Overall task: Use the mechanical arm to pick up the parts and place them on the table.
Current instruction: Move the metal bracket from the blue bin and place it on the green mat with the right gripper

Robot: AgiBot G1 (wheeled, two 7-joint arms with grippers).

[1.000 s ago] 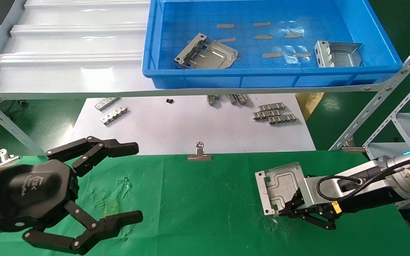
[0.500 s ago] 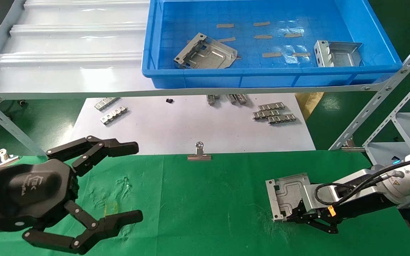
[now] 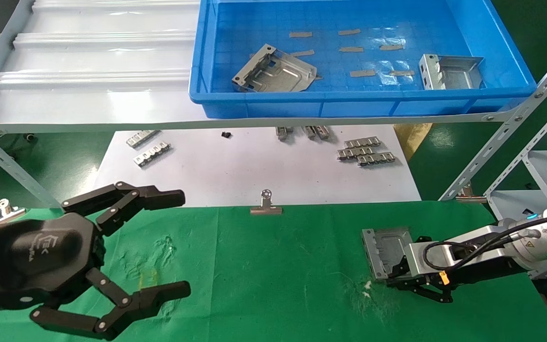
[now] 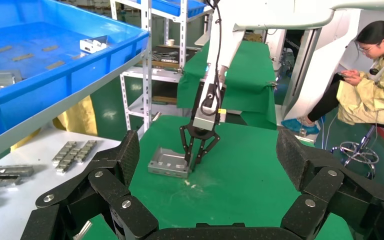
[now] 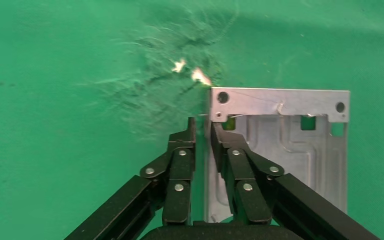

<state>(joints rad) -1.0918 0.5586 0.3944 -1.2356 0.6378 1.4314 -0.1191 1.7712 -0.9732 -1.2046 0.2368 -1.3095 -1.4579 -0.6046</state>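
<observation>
A silver-grey bracket (image 3: 385, 249) lies flat on the green cloth table (image 3: 278, 266) at the right; it also shows in the left wrist view (image 4: 167, 161) and the right wrist view (image 5: 290, 145). My right gripper (image 3: 390, 278) reaches in low from the right, and its fingers straddle the bracket's near rim (image 5: 202, 125). The jaws stand a little apart, with a strip of green cloth between one finger and the rim. My left gripper (image 3: 183, 242) hovers wide open and empty over the table's left side. Two more brackets (image 3: 273, 71) (image 3: 449, 71) lie in the blue bin (image 3: 363, 108).
The bin sits on a raised white shelf (image 3: 88, 95) behind the table. A white sheet (image 3: 254, 166) below it carries small toothed strips (image 3: 366, 152). A binder clip (image 3: 266, 204) sits at the cloth's far edge. Slanted shelf struts (image 3: 515, 128) stand at the right.
My right gripper moved right and down with the bracket. The bracket went from tilted up above the cloth to lying flat on it. The left arm has not moved.
</observation>
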